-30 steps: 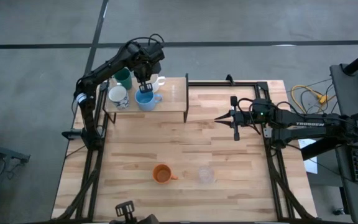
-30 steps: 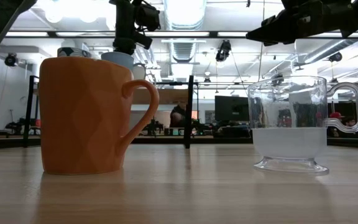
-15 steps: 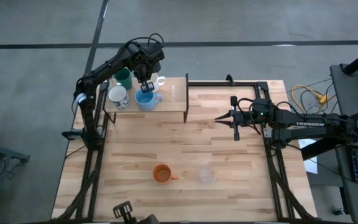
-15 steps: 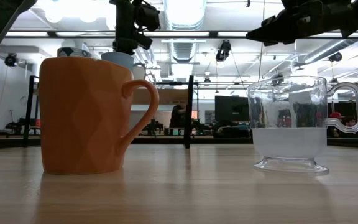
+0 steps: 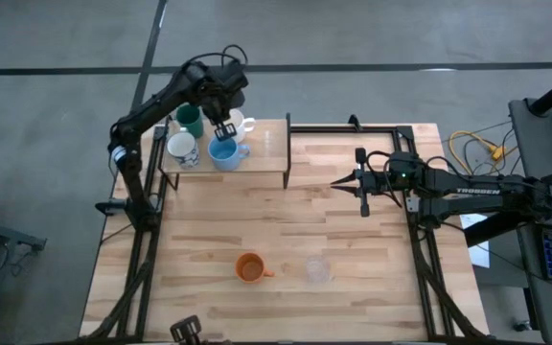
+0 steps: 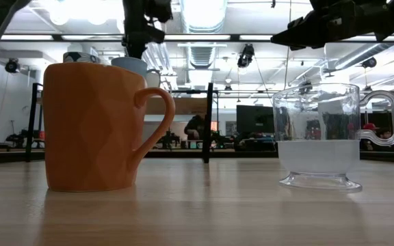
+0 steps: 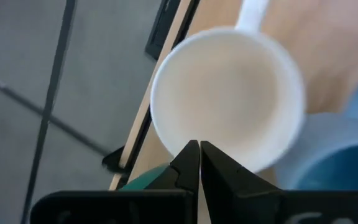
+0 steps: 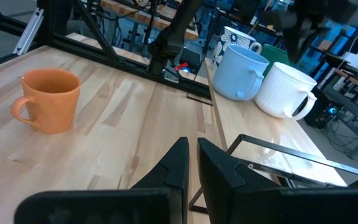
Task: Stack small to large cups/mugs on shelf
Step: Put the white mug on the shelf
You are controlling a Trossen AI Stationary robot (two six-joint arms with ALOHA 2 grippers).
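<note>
From my remote station, four cups crowded the left half of the shelf [image 5: 257, 153] at the table's [image 5: 199, 249] far left corner. Two more cups, one with a handle [image 5: 249, 268] and one see-through [image 5: 317, 271], stood side by side near the front edge, the see-through one on the right.

Even, bright overhead light fills the high view, with only faint shadows on the tabletop [image 5: 257, 220]. In the low view, ceiling lamps [image 6: 204, 10] at twelve o'clock blow out to white glare, and the near tabletop at six o'clock is soft. The left wrist view is blurred throughout: the white mug [image 7: 229, 93] has hazy edges. The right wrist view looks sharper, with a bluish background.
</note>
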